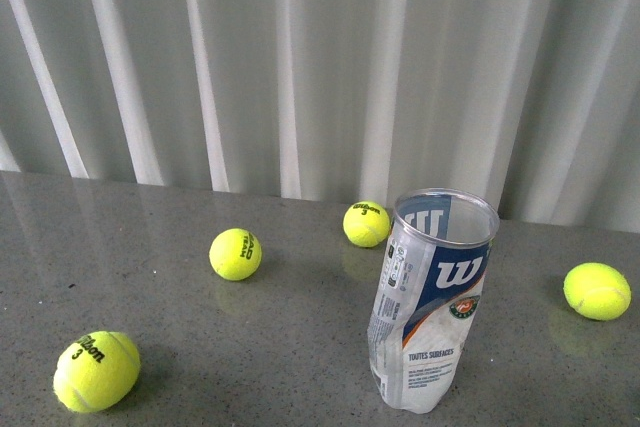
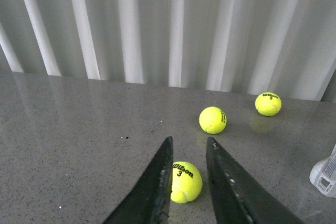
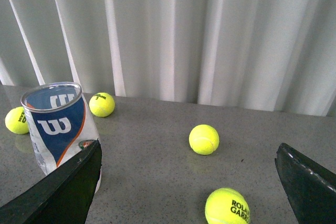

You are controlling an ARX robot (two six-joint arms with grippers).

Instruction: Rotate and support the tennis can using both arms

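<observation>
The tennis can stands upright and open-topped on the grey table, right of centre in the front view, its W logo facing me. It also shows in the right wrist view, partly behind one black finger, and only its base shows in the left wrist view. My right gripper is open and empty, with the can beside it, outside the jaws. My left gripper is partly open and empty, hovering over a yellow ball, far from the can. Neither arm shows in the front view.
Several yellow tennis balls lie loose on the table: one at the front left, two near the middle back, one at the right. One more ball lies between the right fingers. A white pleated curtain closes the back.
</observation>
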